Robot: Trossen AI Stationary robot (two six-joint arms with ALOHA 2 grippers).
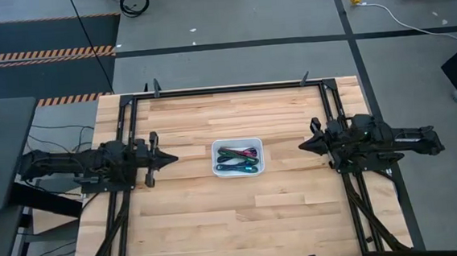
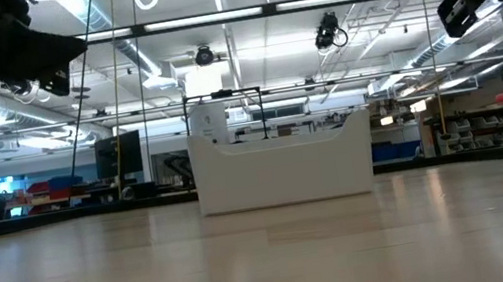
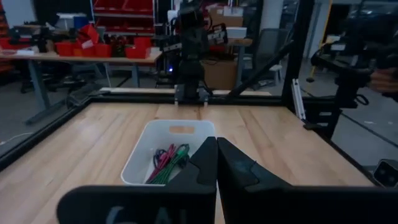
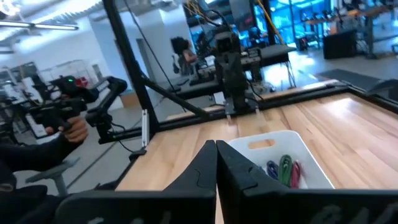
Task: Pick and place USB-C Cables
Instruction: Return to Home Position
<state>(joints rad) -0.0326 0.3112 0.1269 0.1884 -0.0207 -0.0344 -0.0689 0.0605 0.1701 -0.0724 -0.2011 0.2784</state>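
Operator: Left claw fingers fill the near edge of its wrist view, pressed together with nothing between them. Right claw is the same: closed and empty.

Checker: Position over the tabletop?

Operator: Each sits raised at its own side, tip pointing inward at the white tray and well apart from it. Tray is mid-tabletop.

Checker: USB-C cables?

Operator: All that I can see lie inside the tray in a loose overlapping heap. Green, magenta, blue and teal show. Exact count cannot be confirmed from above.

Checker: Failure modes from here?

Operator: Judgement only.
1. Tray looks light and the wood smooth, so a forward lunge while an arm folds home could shove it off centre.
2. Springy bundles might uncoil and hang an end over the rim.
3. Person's hand holds a handle-like device just off the tabletop edge, near the frame. An arm swinging wide there is a hazard.

Checker: Likelihood?

Operator: Low. Clearances look generous.
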